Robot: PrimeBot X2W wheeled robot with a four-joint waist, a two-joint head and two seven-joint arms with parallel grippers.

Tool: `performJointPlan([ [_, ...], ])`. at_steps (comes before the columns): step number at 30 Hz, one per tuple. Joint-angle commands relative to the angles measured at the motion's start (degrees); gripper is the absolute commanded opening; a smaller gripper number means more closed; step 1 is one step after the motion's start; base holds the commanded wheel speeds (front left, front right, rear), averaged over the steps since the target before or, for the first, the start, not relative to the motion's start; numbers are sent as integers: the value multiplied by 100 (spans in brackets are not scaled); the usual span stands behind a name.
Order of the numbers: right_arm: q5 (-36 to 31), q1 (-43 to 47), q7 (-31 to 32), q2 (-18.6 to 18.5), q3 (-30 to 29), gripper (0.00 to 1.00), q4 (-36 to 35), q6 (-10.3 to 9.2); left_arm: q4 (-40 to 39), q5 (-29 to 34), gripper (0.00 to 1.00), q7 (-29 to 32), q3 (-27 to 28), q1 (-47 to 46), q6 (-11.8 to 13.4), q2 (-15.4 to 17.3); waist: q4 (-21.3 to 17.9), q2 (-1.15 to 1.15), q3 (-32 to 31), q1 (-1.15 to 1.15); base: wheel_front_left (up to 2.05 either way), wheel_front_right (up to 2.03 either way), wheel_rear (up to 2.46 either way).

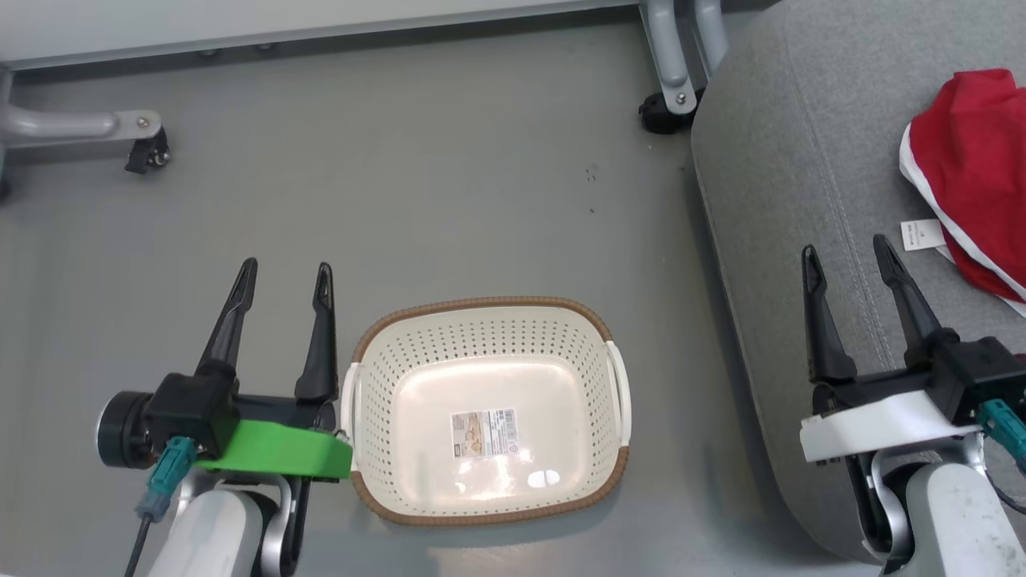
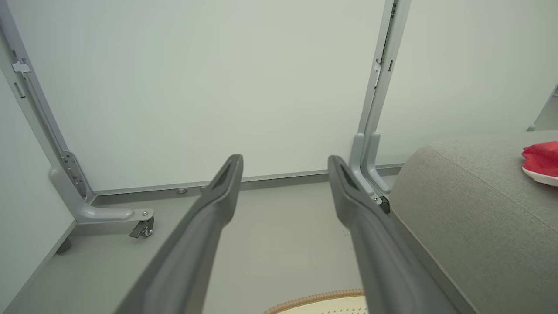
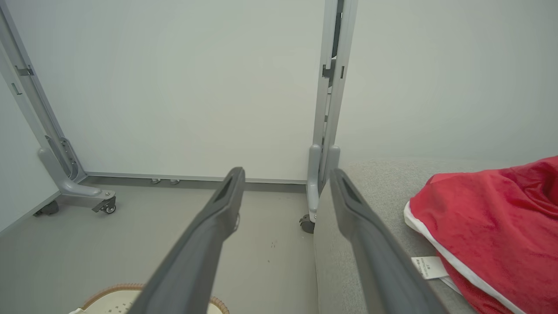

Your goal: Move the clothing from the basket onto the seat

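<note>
The cream perforated basket with a brown rim stands on the grey floor, holding nothing but a label sticker on its bottom; its rim edges into both wrist views. Red clothing with white trim and a white tag lies on the grey seat at the right. My left gripper hangs open just left of the basket. Over the seat's front left part my right gripper is open, a little left of the clothing.
White partition panels on grey frames close off the far side. Their caster feet rest on the floor at far left and beside the seat's far corner. Grey floor stretches between basket and panels.
</note>
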Motion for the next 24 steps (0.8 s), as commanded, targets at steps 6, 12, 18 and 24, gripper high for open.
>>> performJointPlan([
  [6,-60,519,180,125,-30,100,-155,-4,137,98,100,-18,456,554,-159,-114,272,0,-595,0,0,0,0],
  [12,-77,857,344,182,-11,100,-253,-4,267,175,100,-19,692,942,-323,-208,220,0,-868,0,0,0,0],
  [18,-87,1099,467,202,64,100,-304,-4,401,300,100,-19,839,1201,-460,-318,167,0,-1029,0,0,0,0],
  [24,-57,1330,571,214,38,100,-356,-4,545,442,100,-19,970,1351,-591,-439,191,0,-1178,0,0,0,0],
])
